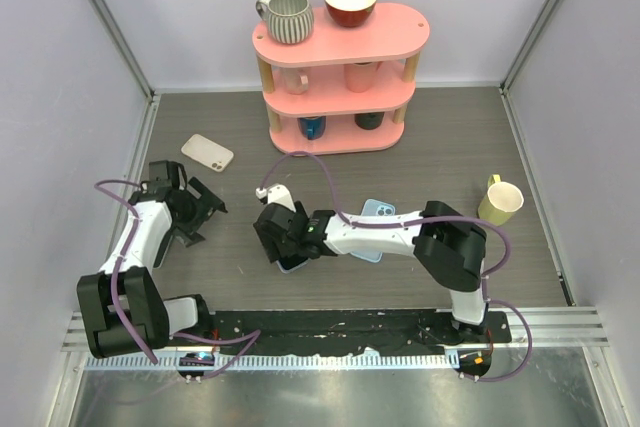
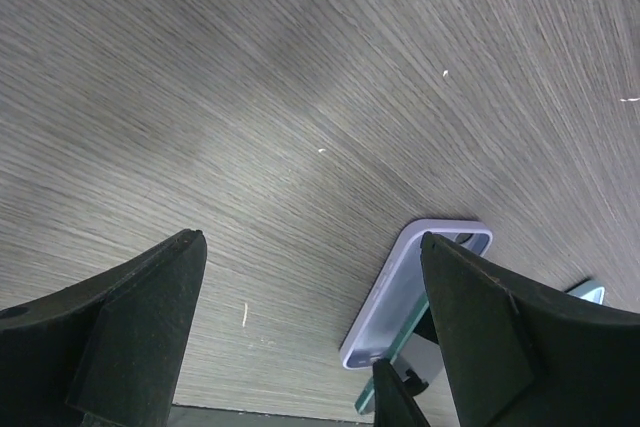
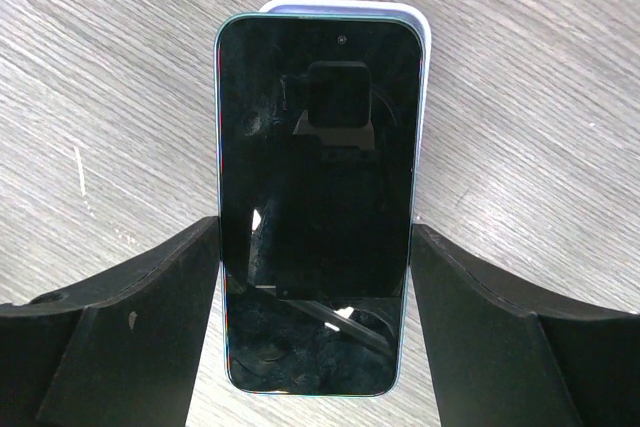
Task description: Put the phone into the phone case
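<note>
Right wrist view: my right gripper is clamped on the phone by its two long edges, low on the body, so the top half is free to line up with the case lying on the table right under it. Screen faces up, long axis runs straight out from my wrist, selfie-camera end pointing away, parallel to the case. Left gripper hangs wide open and empty, probably ready to pin the case
</note>
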`<state>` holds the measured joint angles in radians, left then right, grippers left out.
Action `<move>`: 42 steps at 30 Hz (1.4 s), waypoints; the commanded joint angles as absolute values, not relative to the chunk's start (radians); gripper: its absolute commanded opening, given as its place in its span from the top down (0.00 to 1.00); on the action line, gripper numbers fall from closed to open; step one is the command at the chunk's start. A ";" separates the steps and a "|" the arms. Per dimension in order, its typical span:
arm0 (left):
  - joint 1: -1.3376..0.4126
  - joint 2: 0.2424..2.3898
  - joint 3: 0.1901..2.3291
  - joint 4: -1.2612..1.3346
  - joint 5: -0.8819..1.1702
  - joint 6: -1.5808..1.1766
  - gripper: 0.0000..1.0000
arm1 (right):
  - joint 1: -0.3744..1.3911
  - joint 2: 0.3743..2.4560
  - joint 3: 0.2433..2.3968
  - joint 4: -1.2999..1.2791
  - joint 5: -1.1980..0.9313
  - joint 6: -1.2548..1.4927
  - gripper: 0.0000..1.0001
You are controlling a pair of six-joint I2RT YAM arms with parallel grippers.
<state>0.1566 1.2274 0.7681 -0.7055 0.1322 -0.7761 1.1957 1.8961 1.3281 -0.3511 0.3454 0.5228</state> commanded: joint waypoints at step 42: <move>0.146 1.226 0.735 -0.598 0.279 -0.724 0.11 | 1.204 1.944 1.396 -0.298 0.486 0.591 0.07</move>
